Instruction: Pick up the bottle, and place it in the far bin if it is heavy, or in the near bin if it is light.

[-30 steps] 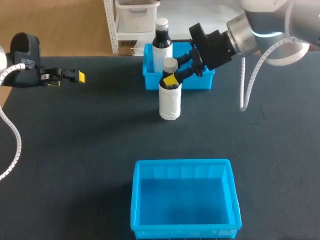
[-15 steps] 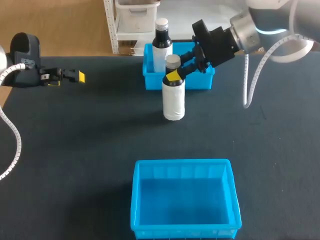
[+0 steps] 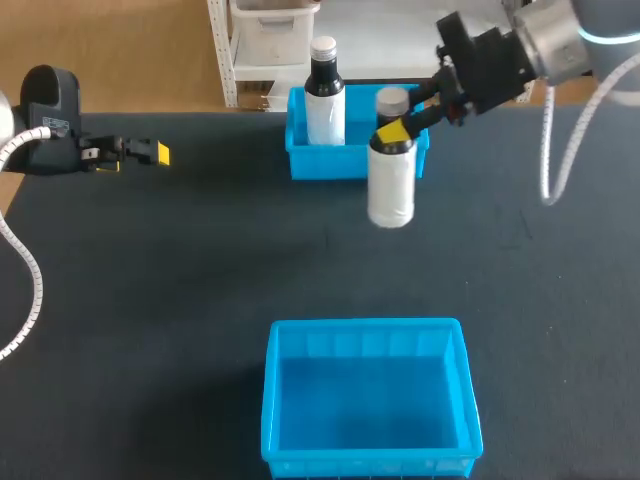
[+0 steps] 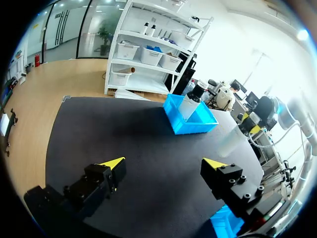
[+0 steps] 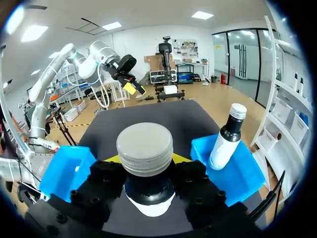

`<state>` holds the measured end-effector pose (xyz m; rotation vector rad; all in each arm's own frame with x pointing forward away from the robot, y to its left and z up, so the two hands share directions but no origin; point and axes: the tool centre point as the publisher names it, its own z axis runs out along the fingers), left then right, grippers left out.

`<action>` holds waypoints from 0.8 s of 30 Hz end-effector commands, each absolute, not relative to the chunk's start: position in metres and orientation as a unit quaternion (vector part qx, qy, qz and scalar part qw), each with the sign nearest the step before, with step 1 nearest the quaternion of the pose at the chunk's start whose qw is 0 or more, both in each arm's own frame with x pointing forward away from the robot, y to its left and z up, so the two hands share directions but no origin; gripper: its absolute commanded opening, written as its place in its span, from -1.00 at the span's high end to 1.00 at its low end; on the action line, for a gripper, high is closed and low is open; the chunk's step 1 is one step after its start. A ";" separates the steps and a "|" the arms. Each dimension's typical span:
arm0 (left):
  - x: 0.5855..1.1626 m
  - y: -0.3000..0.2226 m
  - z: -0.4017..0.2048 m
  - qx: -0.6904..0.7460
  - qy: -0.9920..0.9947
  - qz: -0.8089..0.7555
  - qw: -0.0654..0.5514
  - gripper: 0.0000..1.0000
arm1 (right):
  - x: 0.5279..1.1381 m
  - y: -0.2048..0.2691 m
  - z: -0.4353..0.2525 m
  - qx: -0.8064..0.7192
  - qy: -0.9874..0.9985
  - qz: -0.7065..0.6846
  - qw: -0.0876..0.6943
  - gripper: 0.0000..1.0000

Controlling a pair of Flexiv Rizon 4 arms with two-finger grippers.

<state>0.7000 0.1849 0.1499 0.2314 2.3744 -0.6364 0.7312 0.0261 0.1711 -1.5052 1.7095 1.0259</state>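
Note:
A white bottle (image 3: pixel 390 190) with a dark neck and grey cap (image 5: pixel 144 148) hangs upright above the table, just in front of the far blue bin (image 3: pixel 310 160). My right gripper (image 3: pixel 398 128) is shut on its neck, one yellow tip on each side. In the right wrist view the far bin (image 5: pixel 242 173) lies on one side of the held bottle and the near blue bin (image 5: pixel 62 168) on the other. The near bin (image 3: pixel 365 327) stands empty at the table's front. At the far left my left gripper (image 3: pixel 150 153) stays open and empty (image 4: pixel 166 162).
A second bottle (image 3: pixel 323 95) with a white cap stands upright in the left part of the far bin, seen also in the right wrist view (image 5: pixel 225 139). Dark table surface (image 3: pixel 180 270) lies between the two bins.
My right gripper has closed on the bottle's neck, lifted it off the table and carried it to the right. The left arm has not moved.

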 end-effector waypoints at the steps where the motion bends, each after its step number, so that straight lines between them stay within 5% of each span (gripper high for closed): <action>1: 0.700 0.185 0.150 0.088 0.908 -0.243 0.330 -1.00 | 0.702 0.005 0.189 -0.556 0.668 0.359 0.339 0.55; 8: 0.700 0.185 0.150 0.088 0.908 -0.243 0.330 -1.00 | 0.683 -0.009 0.205 -0.551 0.675 0.349 0.346 0.85; 24: 0.700 0.185 0.150 0.088 0.908 -0.243 0.330 -1.00 | 0.607 0.002 0.234 -0.573 0.654 0.344 0.353 0.57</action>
